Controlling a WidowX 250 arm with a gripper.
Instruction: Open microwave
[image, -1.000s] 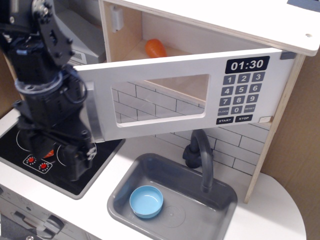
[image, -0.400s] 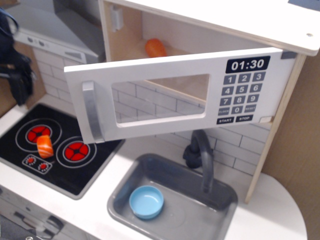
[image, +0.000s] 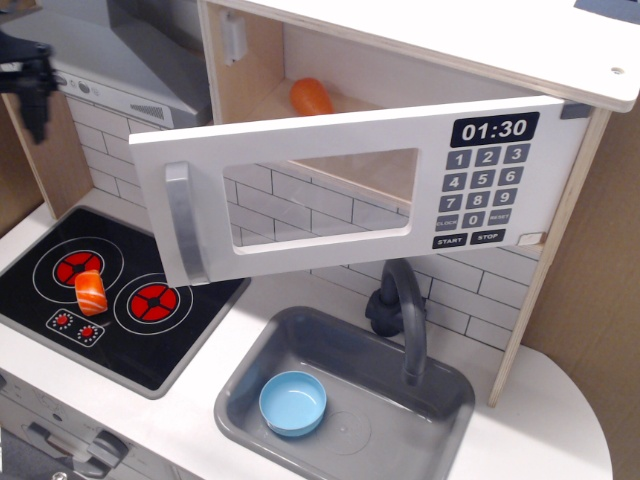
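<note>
White door (image: 300, 190) swung partly out from microwave (image: 420, 60) – carrot (image: 312, 96) visible inside. Hand (image: 30, 75) far left, clear of handle (image: 185, 225); grip state unclear. Not done yet – go back in and swing door wider.

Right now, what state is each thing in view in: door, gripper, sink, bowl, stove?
Microwave door: swung partly open, hinged on the right.
Microwave: an orange toy lies inside.
Gripper: at the far left edge, clear of the door, holding nothing visible; jaws too cut off to judge.
Sink: holds only the bowl.
Blue bowl: upright, empty.
Stove: an orange-and-white toy lies on the left ring.
</note>
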